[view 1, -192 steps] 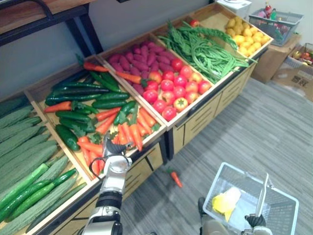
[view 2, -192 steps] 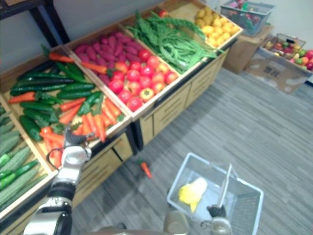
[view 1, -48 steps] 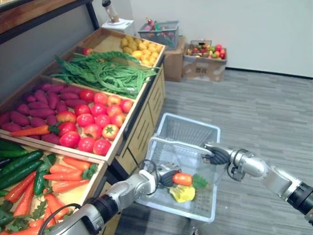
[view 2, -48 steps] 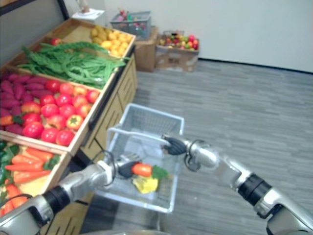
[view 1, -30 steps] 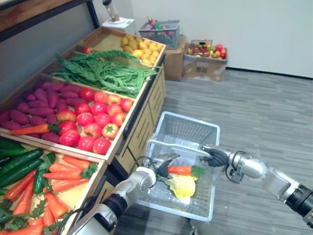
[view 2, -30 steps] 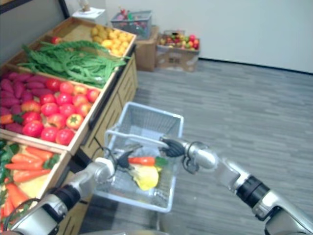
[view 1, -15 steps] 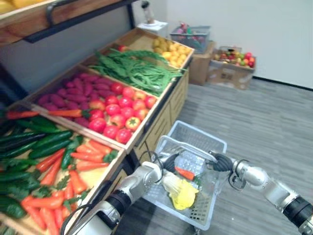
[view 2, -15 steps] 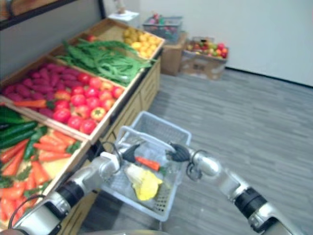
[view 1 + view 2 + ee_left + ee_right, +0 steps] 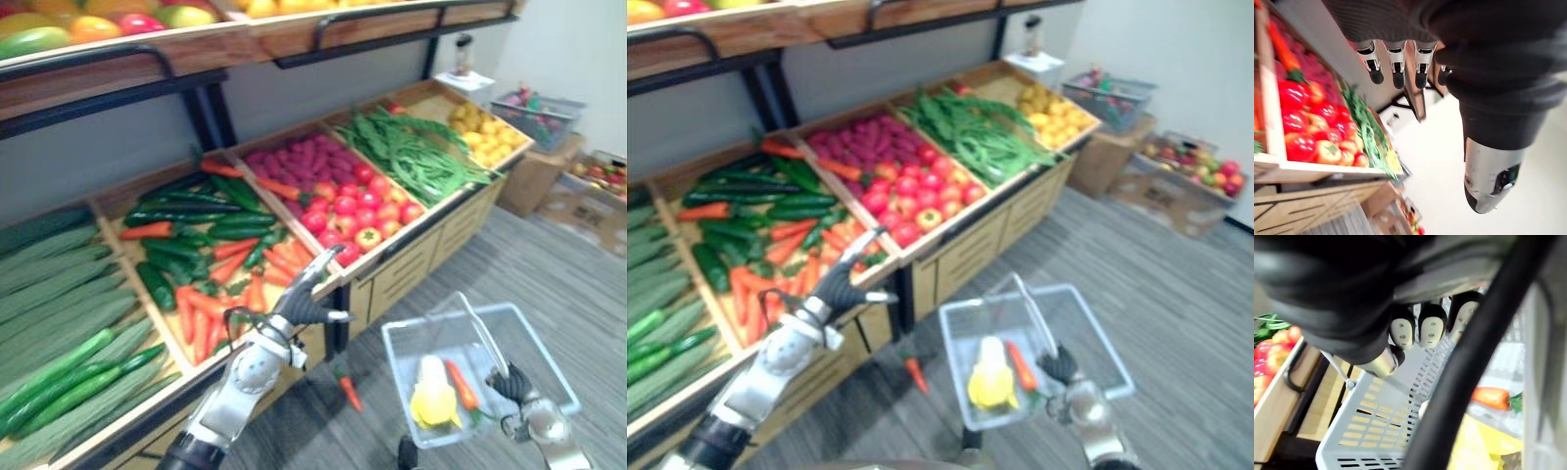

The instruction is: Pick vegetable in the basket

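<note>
Gripping the handle [image 9: 480, 333] of the basket [image 9: 416, 326] with the right hand [image 9: 514, 385], fingers curled round the bar; same grip in the right wrist view. Holding the basket above the grey floor [image 9: 549, 264], off the front edge of the bench [image 9: 411, 269], well apart from it. In the basket: one carrot [image 9: 460, 385] flat on the bottom, just beside a yellow vegetable [image 9: 431, 394], both toward the basket's near edge, the carrot on the side closer to the handle. The yellow one is a napa cabbage; can't tell whether the two touch. Left hand [image 9: 306, 299] up over the bench's front edge, above the crate of carrots [image 9: 211, 299], fingers straight and splayed, thumb apart, nothing in it. On the floor, close to the bench's front and between bench and basket: one loose carrot [image 9: 349, 390]. Along the bench from left end to right end: ridged gourds [image 9: 49, 284], cucumbers [image 9: 186, 211] behind the carrots, purple sweet potatoes [image 9: 294, 162] behind tomatoes [image 9: 362, 211], green beans [image 9: 421, 162], yellow fruit [image 9: 480, 127] at the far right corner. Over the bench's back edge: a wooden shelf [image 9: 118, 54] with more fruit.
</note>
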